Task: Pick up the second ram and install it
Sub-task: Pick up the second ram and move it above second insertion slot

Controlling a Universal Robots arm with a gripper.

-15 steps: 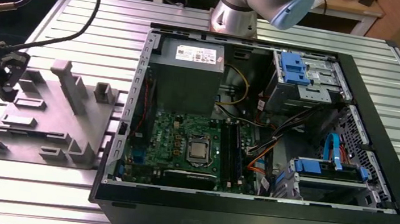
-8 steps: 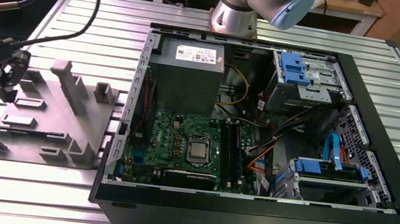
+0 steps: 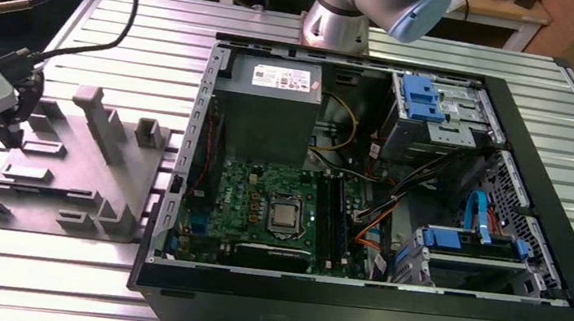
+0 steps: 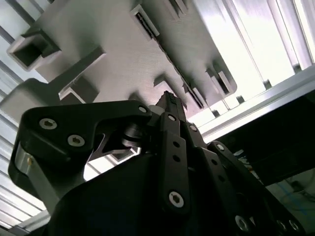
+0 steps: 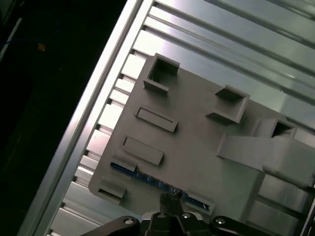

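In first wrist view, second ram (image 5: 129, 170) on edge in slot of grey fixture (image 5: 197, 147) on table (image 5: 236, 39); hand (image 5: 171, 197) at its middle, drawn narrow, holding nothing.

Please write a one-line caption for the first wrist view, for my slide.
Claw at the second ram, a blue stick lying in the grey holder's edge slot.
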